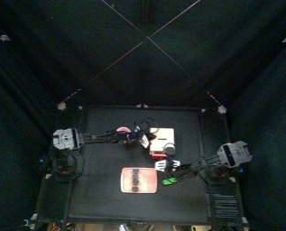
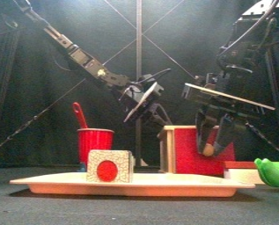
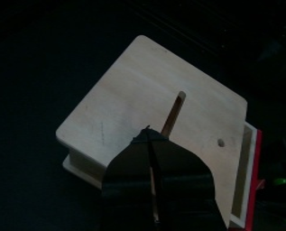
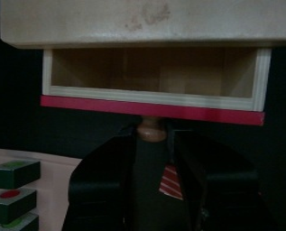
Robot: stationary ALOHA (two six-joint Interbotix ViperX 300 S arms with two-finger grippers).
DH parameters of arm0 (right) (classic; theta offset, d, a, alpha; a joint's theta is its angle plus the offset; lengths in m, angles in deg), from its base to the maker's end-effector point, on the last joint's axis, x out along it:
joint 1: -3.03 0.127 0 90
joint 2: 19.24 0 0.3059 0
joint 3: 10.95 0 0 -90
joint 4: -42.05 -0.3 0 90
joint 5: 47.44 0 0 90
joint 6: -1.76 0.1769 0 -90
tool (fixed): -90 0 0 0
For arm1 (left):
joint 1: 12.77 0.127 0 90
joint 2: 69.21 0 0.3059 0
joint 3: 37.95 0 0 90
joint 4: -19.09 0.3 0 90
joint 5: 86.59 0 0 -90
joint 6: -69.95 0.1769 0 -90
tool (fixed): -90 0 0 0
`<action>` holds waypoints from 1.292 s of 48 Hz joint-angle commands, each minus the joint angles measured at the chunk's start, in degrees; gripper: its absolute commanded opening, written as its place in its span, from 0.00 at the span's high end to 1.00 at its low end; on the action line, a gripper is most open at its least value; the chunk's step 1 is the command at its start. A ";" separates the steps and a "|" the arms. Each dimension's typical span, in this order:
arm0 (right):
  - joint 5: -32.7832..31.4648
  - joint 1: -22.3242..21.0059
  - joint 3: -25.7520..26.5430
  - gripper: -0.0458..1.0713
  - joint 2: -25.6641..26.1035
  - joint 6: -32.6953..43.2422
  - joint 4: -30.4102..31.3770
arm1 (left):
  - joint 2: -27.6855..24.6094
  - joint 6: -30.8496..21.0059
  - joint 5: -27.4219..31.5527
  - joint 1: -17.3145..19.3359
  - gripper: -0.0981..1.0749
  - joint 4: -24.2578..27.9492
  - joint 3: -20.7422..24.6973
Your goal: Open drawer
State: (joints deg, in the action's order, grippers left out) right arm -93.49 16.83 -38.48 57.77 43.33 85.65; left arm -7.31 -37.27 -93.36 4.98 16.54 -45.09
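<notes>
The table [image 1: 99,126] was seen small in the middle of the top view, with one arm brought in from each side. A pink board [image 1: 136,180] was laid near the table's front edge, and the drawer [image 1: 162,139] was set just behind it, about the table's middle. In the front view the pale case was shown upright, and its red front [image 4: 157,104] was found drawn out from the case toward the right arm, so that the hollow inside was laid bare. The right gripper [image 4: 149,144] was held low at that front, its jaws closed about the small wooden knob [image 4: 149,132]. The left gripper [image 3: 153,135] was hung over the flat top of the case, its jaws brought nearly together with only a thin slit between them and nothing held; whether the top was touched could not be told. A red cup [image 2: 96,143] was stood to the left of the drawer, a cube [image 2: 110,165] with a red dot was placed before it, and a green thing [image 2: 271,171] was seen at the far right.
</notes>
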 commanded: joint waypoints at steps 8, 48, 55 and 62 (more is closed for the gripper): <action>-0.09 2.72 0.26 0.72 1.49 0.09 -2.02 | 0.44 0.09 0.35 0.79 0.76 -0.09 0.62; -1.14 5.98 0.53 0.72 1.76 0.18 -4.48 | 0.44 0.09 0.35 0.88 0.76 -0.09 0.79; -1.14 6.15 0.53 0.72 1.76 0.18 -4.75 | 0.44 0.09 0.35 0.88 0.76 -0.09 0.79; -1.23 6.15 0.18 0.72 1.76 0.18 -4.75 | 0.44 0.09 0.35 1.05 0.76 0.00 0.79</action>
State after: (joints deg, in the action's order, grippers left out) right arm -94.90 21.75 -38.48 58.30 43.33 81.78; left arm -7.31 -37.19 -93.36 5.24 16.54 -45.09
